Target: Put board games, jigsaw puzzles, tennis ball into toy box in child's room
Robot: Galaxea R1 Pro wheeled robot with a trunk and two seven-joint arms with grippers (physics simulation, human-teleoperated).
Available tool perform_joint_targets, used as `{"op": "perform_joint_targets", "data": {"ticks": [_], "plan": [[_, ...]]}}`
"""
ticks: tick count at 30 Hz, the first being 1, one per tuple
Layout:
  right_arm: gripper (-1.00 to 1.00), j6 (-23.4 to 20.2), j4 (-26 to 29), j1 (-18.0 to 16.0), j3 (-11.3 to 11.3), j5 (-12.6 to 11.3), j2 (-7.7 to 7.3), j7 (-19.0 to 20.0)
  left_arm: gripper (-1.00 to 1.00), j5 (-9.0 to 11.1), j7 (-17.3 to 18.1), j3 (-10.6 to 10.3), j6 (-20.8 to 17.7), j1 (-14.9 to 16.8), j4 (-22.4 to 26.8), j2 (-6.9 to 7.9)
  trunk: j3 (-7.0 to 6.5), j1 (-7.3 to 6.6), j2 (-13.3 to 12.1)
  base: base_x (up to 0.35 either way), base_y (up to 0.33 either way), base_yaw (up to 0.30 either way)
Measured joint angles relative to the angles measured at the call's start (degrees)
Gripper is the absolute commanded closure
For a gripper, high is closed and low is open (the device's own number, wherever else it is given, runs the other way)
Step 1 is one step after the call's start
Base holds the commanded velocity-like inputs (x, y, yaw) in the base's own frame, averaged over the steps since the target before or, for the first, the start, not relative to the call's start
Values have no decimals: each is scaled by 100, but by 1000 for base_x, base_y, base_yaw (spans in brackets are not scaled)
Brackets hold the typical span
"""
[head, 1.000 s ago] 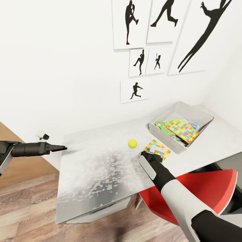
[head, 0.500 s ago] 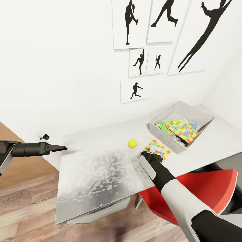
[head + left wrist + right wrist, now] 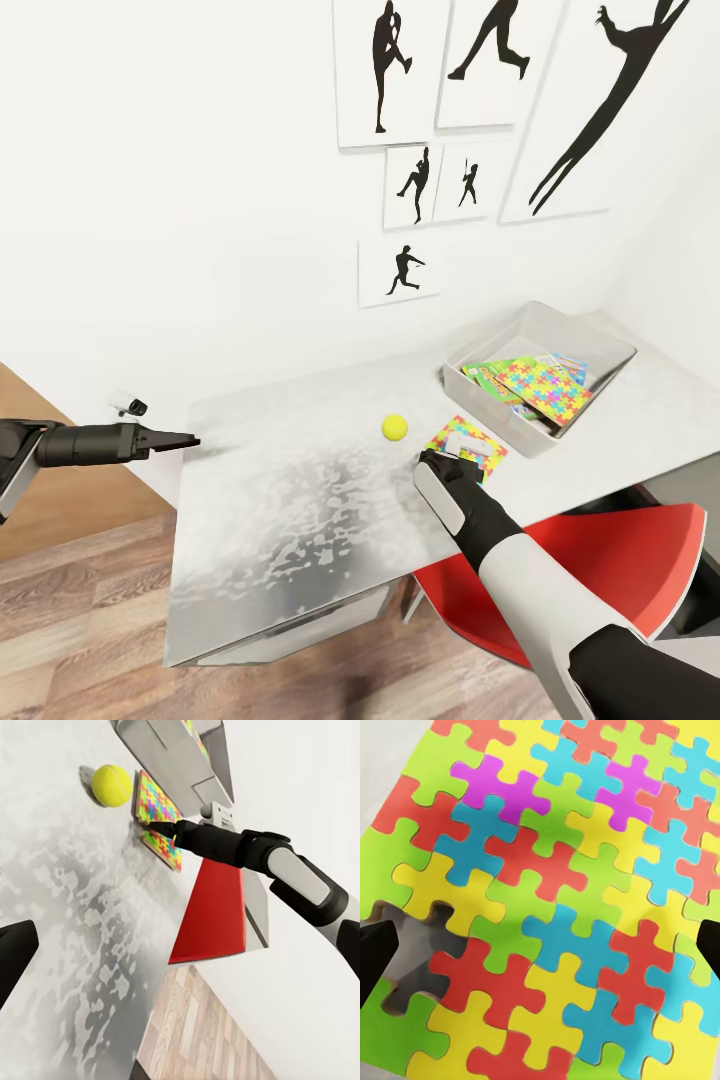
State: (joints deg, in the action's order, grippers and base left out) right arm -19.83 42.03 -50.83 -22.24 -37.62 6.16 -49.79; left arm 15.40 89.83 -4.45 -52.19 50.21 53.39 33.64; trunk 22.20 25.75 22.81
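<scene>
jigsaw puzzle (image 3: 468, 443) on the tabletop (image 3: 300, 500) is the thing in hand: in the head view it lies flat just beside the toy box (image 3: 600, 345), with the right gripper (image 3: 447, 458) lowered over its near edge and the tennis ball (image 3: 394, 427) near its other side. the toy box already holds a second puzzle (image 3: 545, 385) lying over printed board games (image 3: 490, 372). the left gripper (image 3: 185, 439) hangs off the tabletop's far end, well apart from everything, its jaws spread wide but seen edge-on. whether the right jaws are spread cannot be told from here

in the left wrist view the right gripper (image 3: 163, 831) points down onto the jigsaw puzzle (image 3: 157, 814), its tip at or almost at the sheet; the tennis ball (image 3: 112, 785) sits just beside the puzzle, and the toy box (image 3: 176, 754) is beyond. a red chair (image 3: 217, 911) stands under the tabletop edge

in the right wrist view the jigsaw puzzle (image 3: 555, 885) spreads close under the camera, and the two dark fingertips (image 3: 375, 949) stand far apart at opposite sides, so the jaws are spread wide and holding nothing

to do this well, i judge the sheet too thin and flat to pinch from above: the jaws should work at an edge, perhaps sliding it to overhang the tabletop, then close gently. a likely risk is nudging the ball into a roll, so keep the approach on the side away from it
</scene>
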Motion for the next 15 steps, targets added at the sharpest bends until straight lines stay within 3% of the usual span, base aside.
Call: {"op": "perform_joint_targets", "data": {"ticks": [12, 15], "plan": [[-100, 252, -16, 1, -14, -10, -10, 8, -100, -8, 0, 0, 5, 0, 7, -14, 0, 0, 0, 0, 0, 0], [-100, 350, -34, -12, 33, 27, 68, -3, -100, 52, 0, 10, 19, -98, -90, -111, 0, 0, 0, 0, 0, 0]]}}
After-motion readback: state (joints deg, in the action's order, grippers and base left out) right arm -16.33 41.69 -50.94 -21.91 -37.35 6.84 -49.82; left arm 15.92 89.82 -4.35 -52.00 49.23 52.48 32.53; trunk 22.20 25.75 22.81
